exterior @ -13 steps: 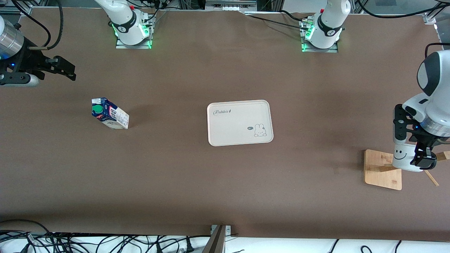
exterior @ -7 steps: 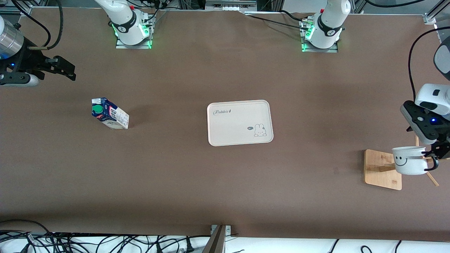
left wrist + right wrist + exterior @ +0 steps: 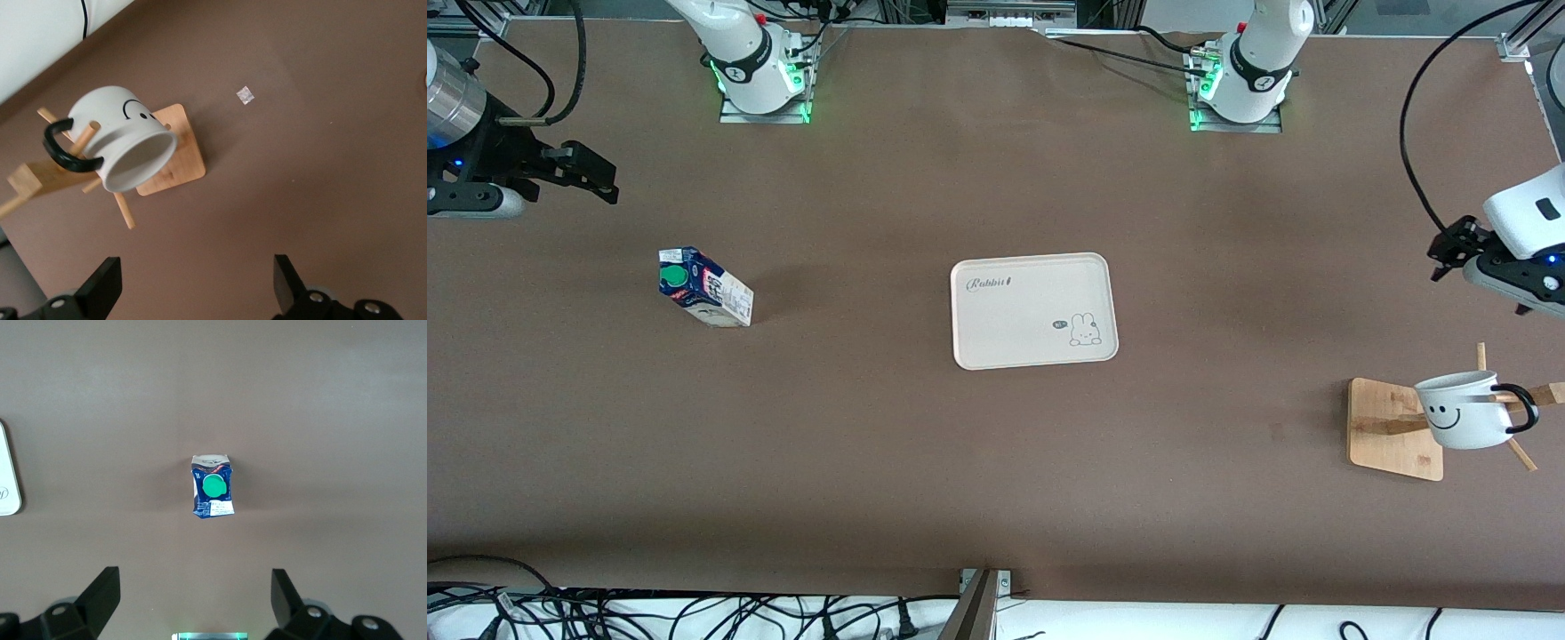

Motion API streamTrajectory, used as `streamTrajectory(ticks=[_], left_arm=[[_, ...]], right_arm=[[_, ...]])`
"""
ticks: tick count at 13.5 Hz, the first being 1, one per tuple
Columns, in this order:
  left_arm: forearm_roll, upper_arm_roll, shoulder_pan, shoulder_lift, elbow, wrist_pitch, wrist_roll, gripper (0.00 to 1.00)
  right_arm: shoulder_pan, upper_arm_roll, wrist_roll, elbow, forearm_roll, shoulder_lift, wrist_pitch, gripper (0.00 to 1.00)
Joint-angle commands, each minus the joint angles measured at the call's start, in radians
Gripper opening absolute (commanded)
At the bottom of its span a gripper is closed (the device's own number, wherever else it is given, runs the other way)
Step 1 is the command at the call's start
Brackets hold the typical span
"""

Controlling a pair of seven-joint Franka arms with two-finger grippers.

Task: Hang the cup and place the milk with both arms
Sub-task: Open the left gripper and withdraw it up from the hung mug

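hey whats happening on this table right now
Two robot arms are partway through a tidy-up job. The cup already hangs by its black handle on a peg of the wooden rack at the left arm's end of the table, and the left tool is open and clear of it. The milk stands untouched on the table toward the right arm's end, not yet on the white tray in the middle. The right tool is open, holding nothing.
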Motion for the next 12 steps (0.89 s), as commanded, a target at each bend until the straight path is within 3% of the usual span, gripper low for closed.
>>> streamTrajectory(ticks=[1, 6, 9, 12], left_arm=[[-0.083, 0.005, -0.011, -0.096, -0.102, -0.028, -0.215, 1.00], [-0.229, 0.007, -0.022, -0.127, -0.189, -0.033, -0.417, 1.00], [-0.246, 0.008, -0.046, -0.104, -0.202, -0.036, -0.517, 1.00], [-0.229, 0.010, -0.048, -0.111, -0.193, -0.088, -0.532, 1.00]], right_arm=[[-0.002, 0.001, -0.009, 0.029, -0.013, 0.011, -0.022, 1.00], [0.014, -0.014, -0.009, 0.037, -0.017, 0.020, -0.016, 1.00], [0.223, -0.260, -0.017, 0.035, -0.016, 0.026, -0.012, 1.00], [0.202, -0.258, -0.021, 0.035, -0.016, 0.028, -0.012, 1.00]])
